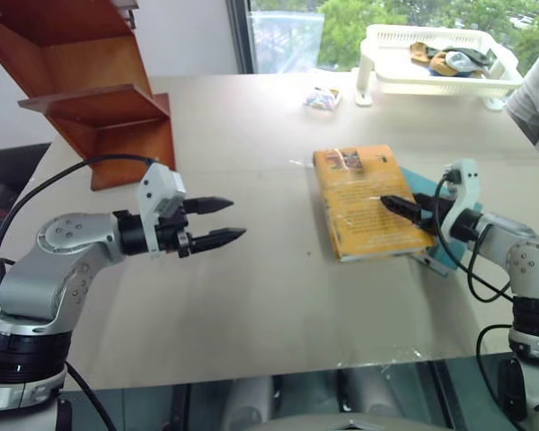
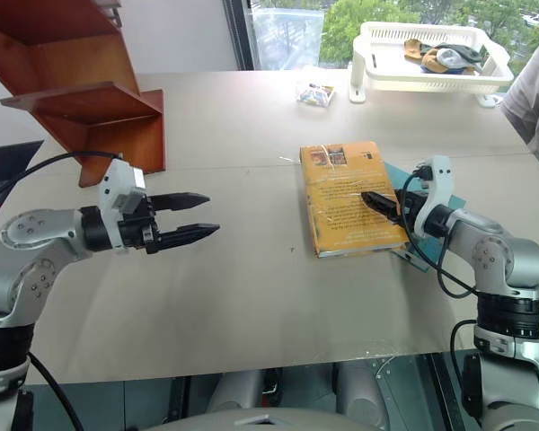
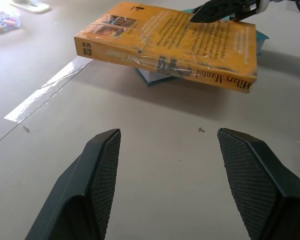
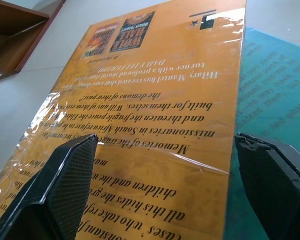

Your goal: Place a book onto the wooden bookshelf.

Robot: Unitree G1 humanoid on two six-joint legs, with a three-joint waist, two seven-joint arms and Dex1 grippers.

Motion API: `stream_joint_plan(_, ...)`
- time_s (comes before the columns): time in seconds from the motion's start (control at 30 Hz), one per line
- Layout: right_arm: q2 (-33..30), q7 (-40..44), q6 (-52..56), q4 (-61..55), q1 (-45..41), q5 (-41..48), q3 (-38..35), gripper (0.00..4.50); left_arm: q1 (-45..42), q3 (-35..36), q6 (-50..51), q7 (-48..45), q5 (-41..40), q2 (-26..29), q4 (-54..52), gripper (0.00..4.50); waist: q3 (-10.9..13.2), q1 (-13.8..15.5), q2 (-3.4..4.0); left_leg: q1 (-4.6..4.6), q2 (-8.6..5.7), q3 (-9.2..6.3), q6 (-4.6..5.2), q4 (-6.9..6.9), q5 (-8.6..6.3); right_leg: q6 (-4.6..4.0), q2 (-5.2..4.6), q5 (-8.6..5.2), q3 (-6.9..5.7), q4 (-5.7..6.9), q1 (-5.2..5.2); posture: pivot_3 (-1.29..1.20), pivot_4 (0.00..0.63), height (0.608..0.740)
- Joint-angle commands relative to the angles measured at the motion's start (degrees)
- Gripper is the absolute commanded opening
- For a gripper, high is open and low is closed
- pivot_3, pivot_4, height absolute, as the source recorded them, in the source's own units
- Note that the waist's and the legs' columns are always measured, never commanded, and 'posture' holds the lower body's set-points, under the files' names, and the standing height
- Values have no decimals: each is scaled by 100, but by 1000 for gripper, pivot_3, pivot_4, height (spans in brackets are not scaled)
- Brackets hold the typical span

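Right now I see the book (image 1: 370, 204) lying flat on the table (image 1: 251, 296), partly on top of a thinner teal book (image 1: 438, 256) (a broad part of it shows at the right). My right gripper (image 1: 397, 206) is over the cover's near right part, fingers spread with nothing between them; I cannot tell whether they touch it. My left gripper (image 1: 217, 222) hovers open and empty, well apart from the book. The wooden bookshelf (image 1: 90, 90) stands at the table's far left corner, a white basket (image 1: 431, 76) far right.
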Motion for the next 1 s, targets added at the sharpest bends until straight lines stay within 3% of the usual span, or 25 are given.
stream_joint_plan(0.03, -124, -18, -81, -64, -98, 70, -216, 4500, -48, -9, -70, 9, 1, -19, -53, 3243, 1, 2, -1, -8, 0, 0, 0, 0, 0, 0, 0, 0, 0, 0, -6, 0, 150, 740)
stream_joint_plan(0.7, 11, -5, -166, -263, 53, 27, 106, 4500, -67, -10, 66, 15, -7, 79, -161, 3243, 1, 2, -1, -22, -3, 0, 0, -1, 0, 0, 0, 0, 1, 1, -20, 0, 150, 740)
stream_joint_plan(0.87, -243, 185, -210, -408, 103, 198, -135, 4500, -143, 22, 175, 98, -159, -108, -32, 3243, 2, 9, -1, -23, -4, 0, 0, -1, 0, 0, 0, 0, 1, 0, -21, 0, 150, 740)
stream_joint_plan(1.0, -455, 381, -97, -697, 343, 492, -359, 4500, -329, 275, 529, 364, -693, -630, 370, 3243, 2, 24, -1, -24, -2, -3, 0, -1, 0, 0, 0, 0, 0, 2, -20, 0, 150, 740)
